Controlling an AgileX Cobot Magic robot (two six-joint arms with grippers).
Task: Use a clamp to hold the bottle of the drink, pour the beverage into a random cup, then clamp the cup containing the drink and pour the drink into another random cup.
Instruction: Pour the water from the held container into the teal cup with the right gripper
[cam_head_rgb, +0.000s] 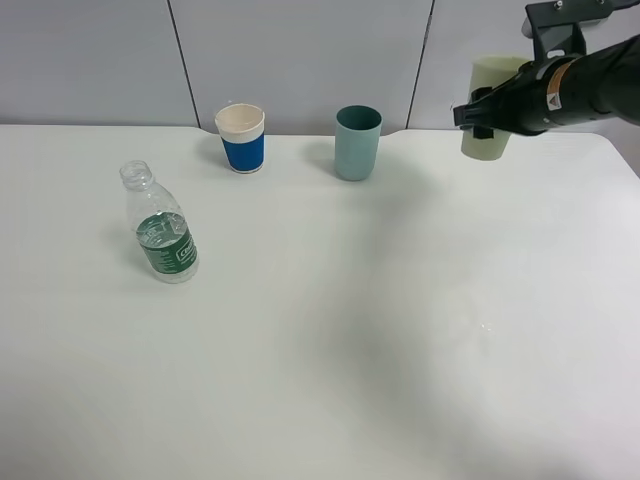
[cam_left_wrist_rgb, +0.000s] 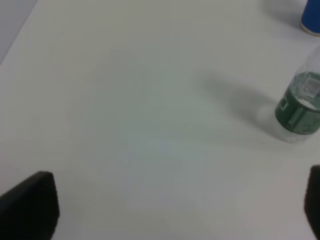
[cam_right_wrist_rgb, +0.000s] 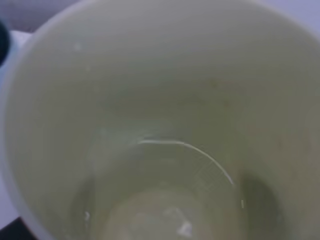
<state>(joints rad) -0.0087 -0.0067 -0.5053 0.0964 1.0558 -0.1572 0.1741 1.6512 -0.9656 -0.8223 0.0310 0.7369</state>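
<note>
Exterior high: right tool (cam_head_rgb: 478, 112) grasping yellow-green cup (cam_head_rgb: 485, 148), aloft, right of teal cup (cam_head_rgb: 357, 143).

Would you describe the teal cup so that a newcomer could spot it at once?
Look along the far edge of the white table, near the grey wall, where two cups stand. The teal tumbler is the right-hand one: plain and darker inside, unlike the blue-banded paper cup, and standing, unlike the pale yellow-green tumbler held aloft.

The right arm (cam_head_rgb: 600, 80) is bulky, rounded and black, with a small white-and-orange label (cam_head_rgb: 553, 98) and an angular black bracket (cam_head_rgb: 557, 25) on top; the left gripper (cam_left_wrist_rgb: 175, 207) has matte black, blocky fingers (cam_left_wrist_rgb: 31, 204)
</note>
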